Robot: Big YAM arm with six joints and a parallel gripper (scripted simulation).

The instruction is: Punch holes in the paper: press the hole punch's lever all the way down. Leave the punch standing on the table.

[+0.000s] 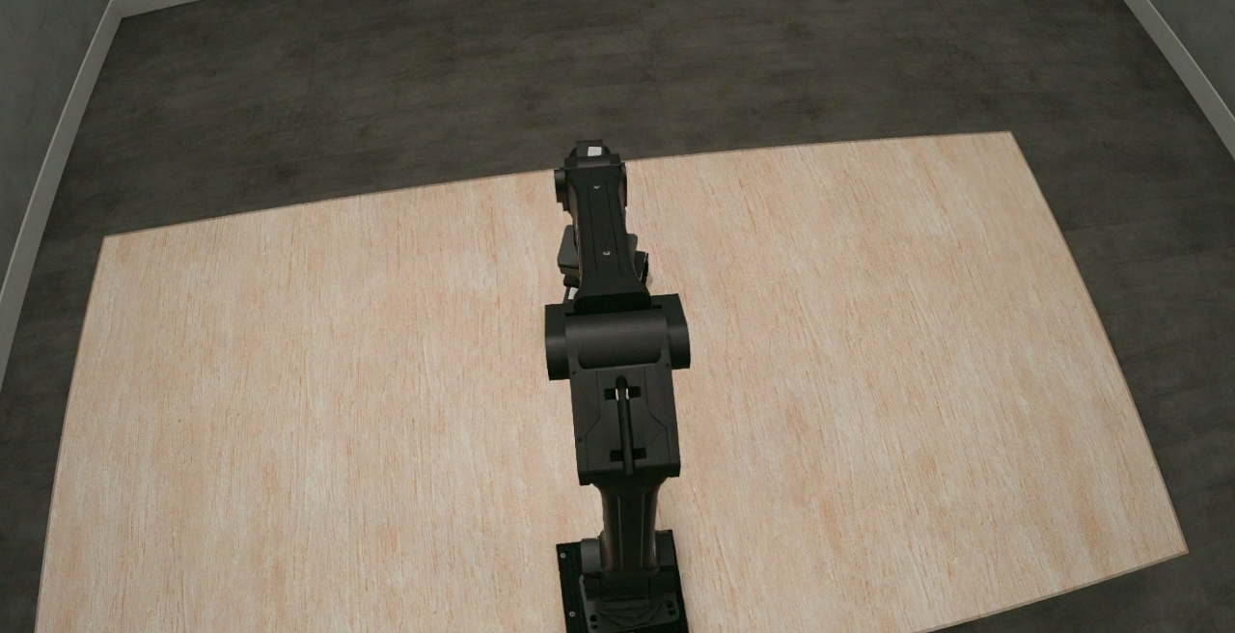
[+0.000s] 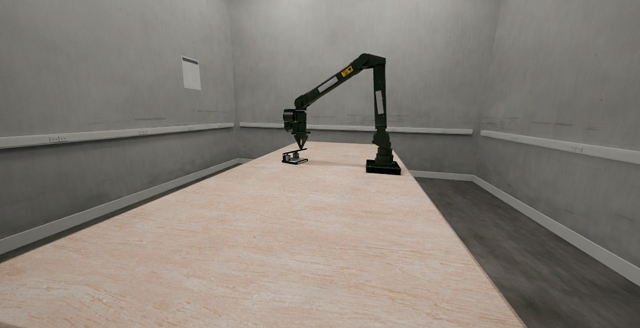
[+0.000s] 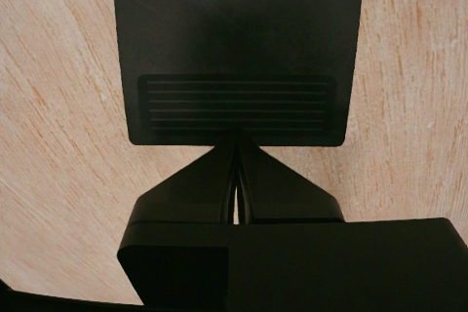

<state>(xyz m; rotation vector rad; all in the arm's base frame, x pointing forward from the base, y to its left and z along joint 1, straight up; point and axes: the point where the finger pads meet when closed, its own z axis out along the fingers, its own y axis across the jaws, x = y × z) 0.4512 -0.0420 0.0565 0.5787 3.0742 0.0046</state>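
The black hole punch (image 2: 294, 157) stands upright on the wooden table near its far left edge. In the wrist view its flat black lever (image 3: 237, 35) with a ribbed pad fills the upper frame. My gripper (image 3: 236, 138) is shut and empty, its fingertips pointing down at the near edge of the ribbed pad. In the side view the gripper tips (image 2: 302, 146) meet the raised free end of the lever, which still slopes upward. In the overhead view the arm (image 1: 604, 232) hides most of the punch. I cannot see the paper.
The arm's base (image 2: 383, 166) is bolted at the table's right edge, right of the punch. The table edge runs close behind the punch.
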